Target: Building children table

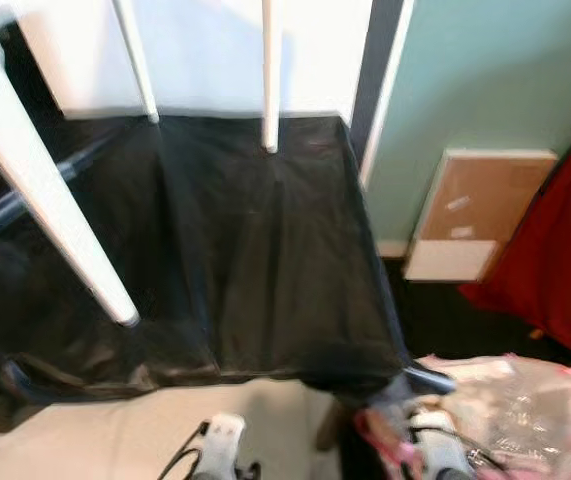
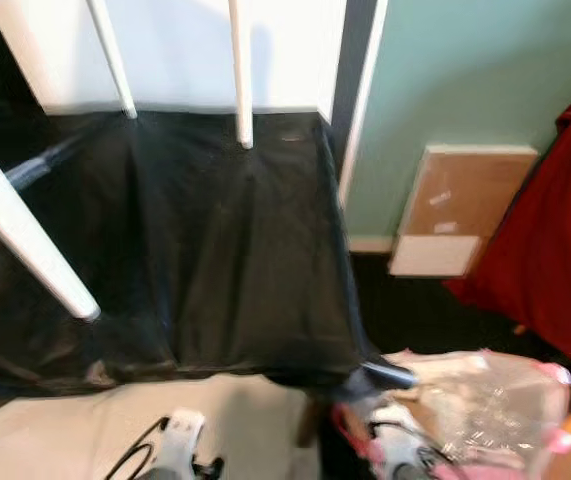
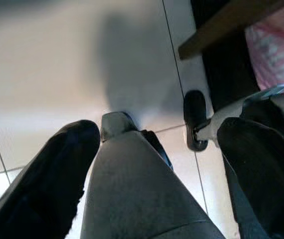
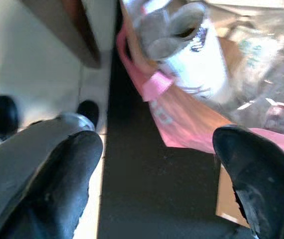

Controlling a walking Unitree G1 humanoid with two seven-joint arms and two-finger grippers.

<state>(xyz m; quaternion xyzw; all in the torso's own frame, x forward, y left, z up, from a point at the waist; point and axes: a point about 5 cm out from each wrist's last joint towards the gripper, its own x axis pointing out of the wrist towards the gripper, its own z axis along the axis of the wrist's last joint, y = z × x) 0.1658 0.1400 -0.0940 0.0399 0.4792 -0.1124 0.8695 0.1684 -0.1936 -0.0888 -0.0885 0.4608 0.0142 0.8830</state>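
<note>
Now, nearest to you, both arms hang low. Your left pincer point(image 3: 151, 164) points down at the pale tiled floor point(image 3: 57, 64), its two black fingers point(image 3: 47, 179) spread wide and grasping nothing. Your right pincer point(image 4: 156, 174) is released too, over a pink bag point(image 4: 181, 114) with a clear plastic wrap point(image 1: 515, 400) beside it. Further ahead a black sheet point(image 1: 255, 250) lies spread over a table. Above it you see the white table legs point(image 1: 50, 200) of the children table, standing upright. Behind stands a green wall point(image 1: 485, 70), with a brown board point(image 1: 475, 210) leaning on it and a red cloth point(image 1: 565, 230) on the right.
</note>
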